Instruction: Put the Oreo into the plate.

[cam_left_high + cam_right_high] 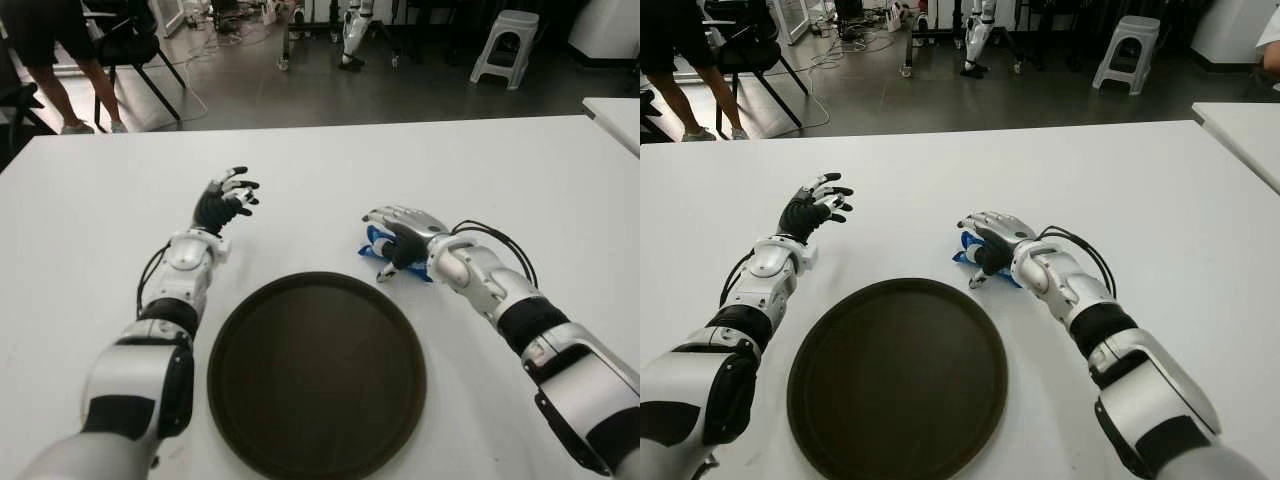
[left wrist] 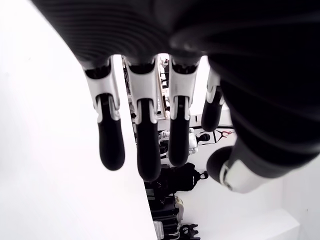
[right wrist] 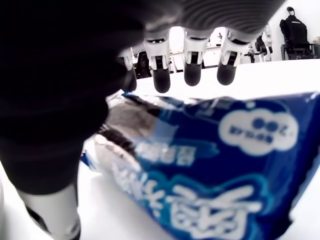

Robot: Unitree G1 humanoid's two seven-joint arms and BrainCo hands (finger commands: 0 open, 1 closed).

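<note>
- Right hand (image 1: pixel 405 240) sits palm-down over the blue Oreo packet (image 1: pixel 376 246), just beyond the far right rim of the plate; its wrist view shows the fingers (image 3: pixel 161 77) extended above the wrapper with their tips clear of it and the thumb down beside the packet's near end, so the hand covers the packet but has not closed on it.
- Nearest the robot, the round dark brown plate (image 1: pixel 317 372) lies flat on the white table (image 1: pixel 90 230) between the two forearms, with nothing in it.
- Just past the plate's rim, the Oreo packet lies on the table, outside the plate, its blue edges showing from under the right palm; the wrist view shows white lettering and pictured biscuits on the wrapper (image 3: pixel 210 165).
- Left hand (image 1: pixel 225 201) shows beyond the plate's far left side, raised from the wrist with its dark fingers (image 2: pixel 111 145) loosely spread and holding nothing.
- Beyond the table's far edge, on the dark floor, a person's legs (image 1: pixel 75 85) show at the far left beside a black chair (image 1: pixel 130 45), and a light plastic stool (image 1: pixel 505 45) stands at the far right.
</note>
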